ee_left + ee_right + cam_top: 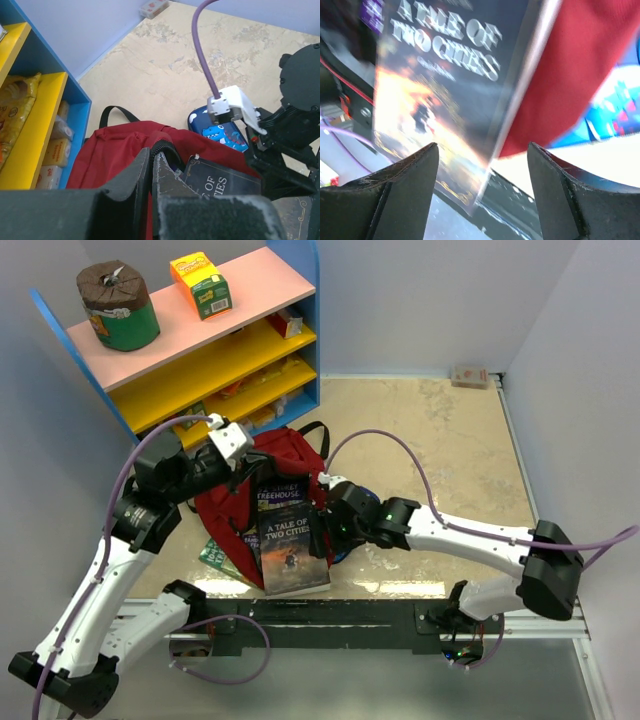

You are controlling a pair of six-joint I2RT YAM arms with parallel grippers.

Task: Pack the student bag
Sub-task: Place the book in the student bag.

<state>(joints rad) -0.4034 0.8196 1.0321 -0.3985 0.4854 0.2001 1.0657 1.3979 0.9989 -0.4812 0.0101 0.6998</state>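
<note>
The student bag point(228, 502), dark red, lies on the table, its mouth facing the arms. My left gripper point(151, 152) is shut on the black zipper rim point(167, 148) of the bag point(115, 150) and holds it up. A dark book, "A Tale of Two Cities" point(292, 548), sticks out of the mouth, with a second book point(278, 493) above it. My right gripper point(482, 150) stands open just off the book's point(445, 75) lower right edge, and neither finger touches it. Red bag fabric point(575, 65) shows behind.
A blue dinosaur pencil case point(225, 135) lies right of the bag, under the right arm. A green book point(214, 556) pokes out below the bag. The blue shelf unit point(200, 350) at the back left carries a green can point(118, 308) and a carton point(201, 284). A small box point(470, 376) sits in the far corner.
</note>
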